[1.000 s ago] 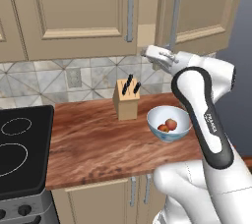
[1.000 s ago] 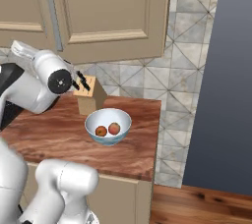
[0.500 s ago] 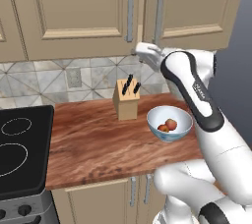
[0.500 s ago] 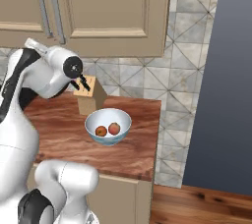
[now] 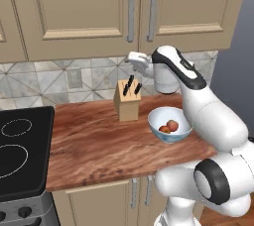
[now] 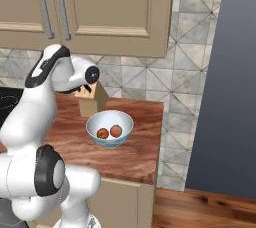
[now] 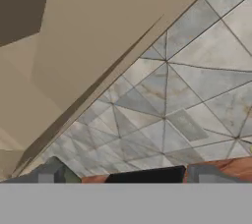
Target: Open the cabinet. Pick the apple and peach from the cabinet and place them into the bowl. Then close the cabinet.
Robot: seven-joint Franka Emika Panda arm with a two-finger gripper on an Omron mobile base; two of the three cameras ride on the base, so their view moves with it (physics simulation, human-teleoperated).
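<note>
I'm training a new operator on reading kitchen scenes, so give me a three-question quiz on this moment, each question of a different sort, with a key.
1. True or false: the beige two-door wall cabinet with long vertical grey bar handles has one door standing open.
2. How many fruits lie in the round white bowl with the pale blue pattern?
A. none B. one C. two
3. Fill in: the wooden knife block stands on the counter to the ____ of the bowl in the left base view.

Key:
1. False; both doors are shut.
2. C; the two reddish fruits sit side by side.
3. Left; apart from the bowl, against the tiled wall. The gripper hangs above it, jaws open, holding nothing.
</note>
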